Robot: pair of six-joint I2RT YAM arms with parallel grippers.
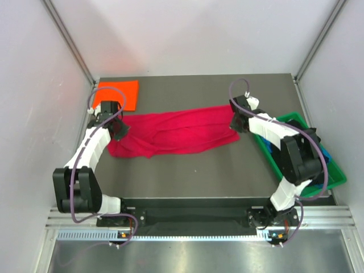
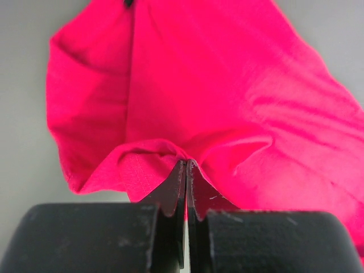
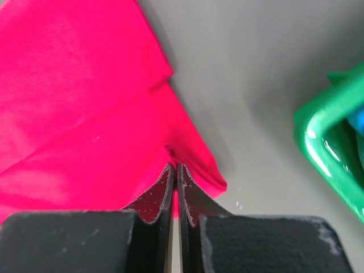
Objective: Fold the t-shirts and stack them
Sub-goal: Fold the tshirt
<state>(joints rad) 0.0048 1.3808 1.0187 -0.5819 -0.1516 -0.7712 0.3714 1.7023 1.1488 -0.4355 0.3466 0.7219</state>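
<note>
Grey tabletop [image 1: 187, 176] around crimson t-shirt [image 1: 176, 132], ends pinched.

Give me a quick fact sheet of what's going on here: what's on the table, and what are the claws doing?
Red t-shirt: lying crumpled across the table, stretched between both arms
Left gripper: shut on the red t-shirt's left end
Right gripper: shut on its right corner
Orange t-shirt: folded flat, far left corner
Green bin: at the right side, by the right arm
</note>
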